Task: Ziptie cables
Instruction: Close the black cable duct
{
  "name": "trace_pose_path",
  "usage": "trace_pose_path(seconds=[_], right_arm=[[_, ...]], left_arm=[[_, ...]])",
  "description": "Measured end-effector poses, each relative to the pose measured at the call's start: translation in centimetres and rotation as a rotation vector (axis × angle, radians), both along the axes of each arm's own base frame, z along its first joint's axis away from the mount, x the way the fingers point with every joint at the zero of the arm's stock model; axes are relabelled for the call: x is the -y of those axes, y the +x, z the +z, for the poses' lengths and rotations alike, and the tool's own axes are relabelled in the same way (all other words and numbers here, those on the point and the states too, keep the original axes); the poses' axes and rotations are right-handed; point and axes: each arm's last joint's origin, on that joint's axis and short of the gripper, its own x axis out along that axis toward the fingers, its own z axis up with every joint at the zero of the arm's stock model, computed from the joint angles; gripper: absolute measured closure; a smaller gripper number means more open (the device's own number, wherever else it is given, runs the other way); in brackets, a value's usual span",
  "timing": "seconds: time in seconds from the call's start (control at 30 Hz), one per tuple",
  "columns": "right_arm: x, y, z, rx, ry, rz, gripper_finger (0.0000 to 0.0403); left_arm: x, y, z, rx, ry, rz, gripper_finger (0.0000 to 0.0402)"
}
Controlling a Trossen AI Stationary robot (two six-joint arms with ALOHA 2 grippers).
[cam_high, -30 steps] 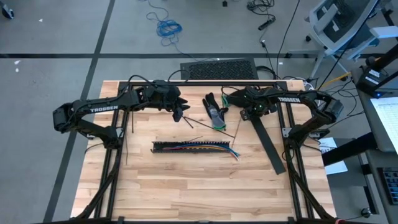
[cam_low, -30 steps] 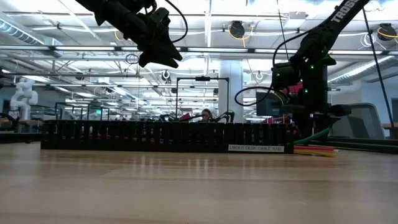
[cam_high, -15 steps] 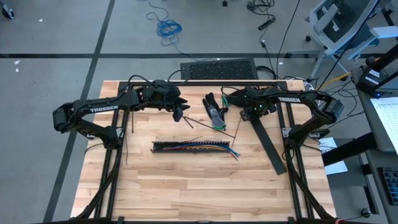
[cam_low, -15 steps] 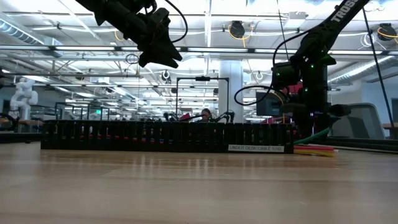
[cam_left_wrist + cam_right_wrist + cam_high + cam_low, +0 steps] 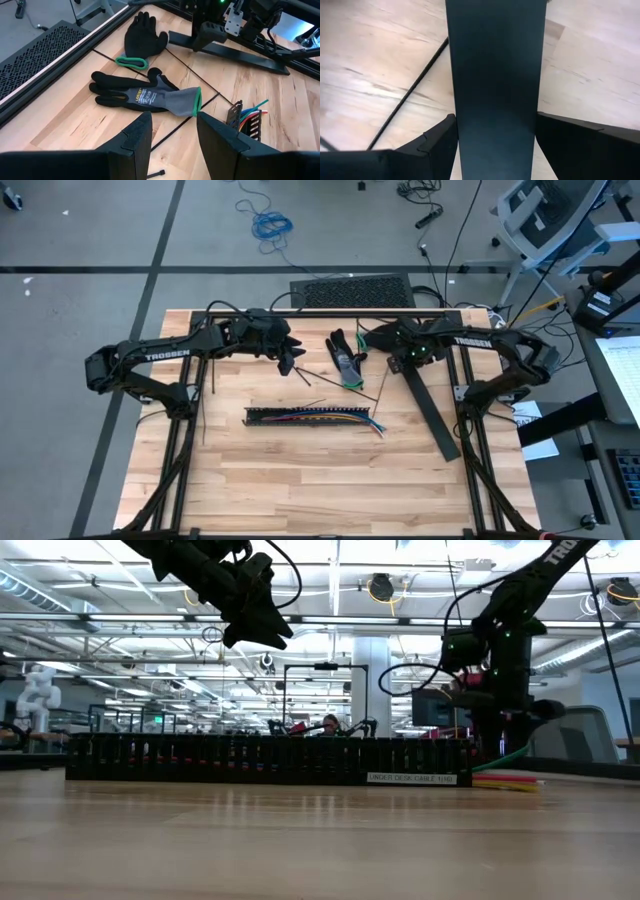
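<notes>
Gripping a flat matte black strip, right end effector.

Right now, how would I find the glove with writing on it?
Start at the wooden table and go to its far edge, between the two arms. Two black gloves lie there; the lettered glove is the one nearer the black cable rail. Its grey back and white lettering set it apart from the plain black glove.

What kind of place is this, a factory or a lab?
Most likely a robotics lab or workshop. Two dark arms are mounted at a wooden table, cords trail over the grey floor, and the low view shows rows of workbenches under ceiling lights behind it.
</notes>
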Motion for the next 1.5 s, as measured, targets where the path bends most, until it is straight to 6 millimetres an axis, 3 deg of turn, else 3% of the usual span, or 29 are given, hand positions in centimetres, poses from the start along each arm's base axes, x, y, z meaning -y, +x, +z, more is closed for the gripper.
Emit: trace_pose_path(seconds=[0.23,0.5,0.93,1.27,1.5], right_arm=[[-0.2,-0.3,1.6,0.076,-0.061,-0.016,0.0163],[-0.2,0.8,3.0,0.297,-0.073,0.032,0.0163],[-3.3,4.0,3.6,0.433,-0.092,0.355,0.0163],[-4.4,6.3,8.1,0.478,-0.222,0.577,0.0164],[-5.7,7.3,9.8,0.470,-0.272,0.730,0.0164]], left_arm=[[0.0,0.0,0.0,-0.001,0.005,-0.003,0.0251],[0.0,0.0,-0.1,-0.014,0.016,-0.012,0.0251],[0.0,-0.1,-0.1,-0.016,0.015,-0.012,0.0251],[0.2,-0.6,-0.9,-0.118,0.022,-0.045,0.0251],[0.4,-1.1,-1.5,-0.204,0.015,-0.042,0.0251]])
